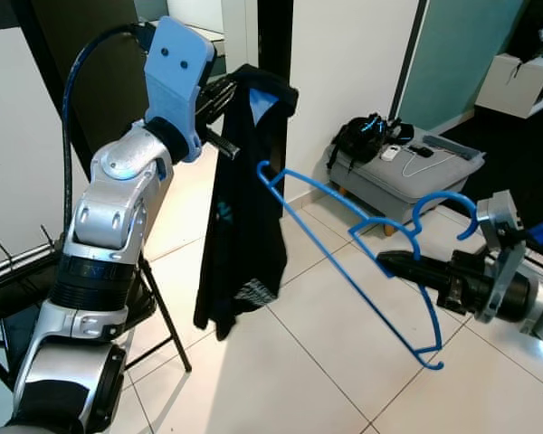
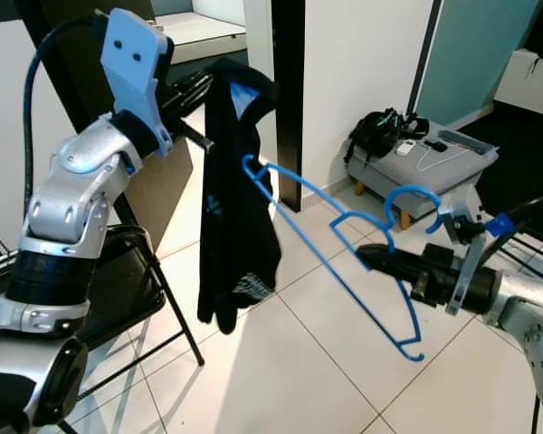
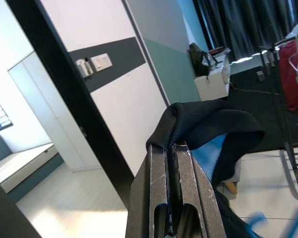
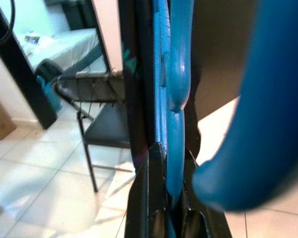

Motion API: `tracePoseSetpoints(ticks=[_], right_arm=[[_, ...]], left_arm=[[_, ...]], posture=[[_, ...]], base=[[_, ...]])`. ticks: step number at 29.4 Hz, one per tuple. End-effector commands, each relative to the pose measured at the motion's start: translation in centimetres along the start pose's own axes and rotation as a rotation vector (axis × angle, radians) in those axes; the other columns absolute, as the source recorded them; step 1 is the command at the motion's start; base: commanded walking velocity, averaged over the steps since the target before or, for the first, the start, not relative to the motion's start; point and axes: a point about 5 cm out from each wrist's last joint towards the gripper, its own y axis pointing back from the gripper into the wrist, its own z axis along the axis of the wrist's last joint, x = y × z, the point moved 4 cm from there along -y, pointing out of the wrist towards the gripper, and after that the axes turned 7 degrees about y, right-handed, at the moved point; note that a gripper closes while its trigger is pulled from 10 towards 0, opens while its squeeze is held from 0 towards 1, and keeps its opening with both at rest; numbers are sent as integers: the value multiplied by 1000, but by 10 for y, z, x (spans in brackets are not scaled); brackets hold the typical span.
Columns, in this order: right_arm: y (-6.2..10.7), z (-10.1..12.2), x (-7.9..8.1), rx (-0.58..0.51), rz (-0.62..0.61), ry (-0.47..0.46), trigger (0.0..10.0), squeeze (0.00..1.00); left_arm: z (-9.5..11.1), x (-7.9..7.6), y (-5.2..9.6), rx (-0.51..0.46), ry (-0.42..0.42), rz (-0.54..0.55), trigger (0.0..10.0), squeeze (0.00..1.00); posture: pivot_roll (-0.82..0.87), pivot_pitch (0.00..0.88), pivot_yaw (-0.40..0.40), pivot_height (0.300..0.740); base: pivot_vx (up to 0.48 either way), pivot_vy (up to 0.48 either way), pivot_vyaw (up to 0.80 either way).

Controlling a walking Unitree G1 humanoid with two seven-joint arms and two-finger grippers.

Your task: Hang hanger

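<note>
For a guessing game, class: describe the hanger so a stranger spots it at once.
Start at the black garment hanging mid-room from the left pincer. The hanger slants from it to the right pincer. It is the one bright blue wire-thin outline.

No readable text (garment (image 1: 244,217) print too blurred).

Along your left gripper (image 3: 173,148) you see its two long black fingers (image 3: 159,183) pressed together, pinching the collar of a black fabric garment with a bright blue inner lining (image 3: 208,126), which bunches up and drapes over the fingertips. Beyond it stands a white wall with a dark grey band (image 3: 119,59) carrying a pair of pale wall switches (image 3: 92,63). Far off you can make out dark curtains (image 3: 238,22) and a red cloth on a thin metal rack (image 3: 295,74).
</note>
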Motion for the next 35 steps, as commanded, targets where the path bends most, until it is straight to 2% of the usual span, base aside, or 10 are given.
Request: tracePoseSetpoints(ticks=[1, 4, 10, 15, 23, 25, 29, 32, 34, 35], right_arm=[[2, 21, -2, -104, -9, 42, 10000, 0], [8, 56, 4, -336, 47, 7, 10000, 0], [18, 80, -3, -551, 40, -57, 10000, 0], [18, 97, -34, -727, -175, -79, 10000, 0], [-11, 49, -24, -398, -129, -16, 10000, 0], [-10, 29, -37, -284, -237, 7, 10000, 0], [-1, 27, -61, -299, -402, 0, 10000, 0], [1, 46, -59, -428, -385, -25, 10000, 0], [7, 82, -47, -694, -275, -110, 10000, 0], [7, 82, -47, -694, -275, -110, 10000, 0]], left_arm=[[5, -2, 2, -21, -32, -17, 10000, 0], [8, -2, 3, -38, -17, -15, 10000, 0], [16, 3, 3, -70, 12, 0, 10000, 0], [28, 1, 3, -121, 40, -43, 10000, 0], [31, 1, 5, -135, 47, -41, 10000, 0], [35, 6, 8, -156, 74, -13, 10000, 0], [45, 13, 12, -208, 133, 6, 10000, 0], [53, 15, 14, -248, 184, -6, 10000, 0], [59, 15, 14, -272, 259, -19, 10000, 0], [59, 15, 14, -272, 259, -19, 10000, 0]], posture=[[-24, 24, 27, 740], [-23, 25, 27, 740], [-21, 26, 26, 740], [-16, 24, 26, 740], [-9, 23, 21, 740], [-9, 23, 21, 740], [-12, 25, 22, 740], [-11, 25, 23, 740], [-8, 23, 25, 740], [-8, 23, 25, 740]], base=[[0, 0, 0], [0, 0, 0], [0, 0, 0], [0, 0, 0], [0, 0, 0], [0, 0, 0], [0, 0, 0], [0, 0, 0], [0, 0, 0], [0, 0, 0]])
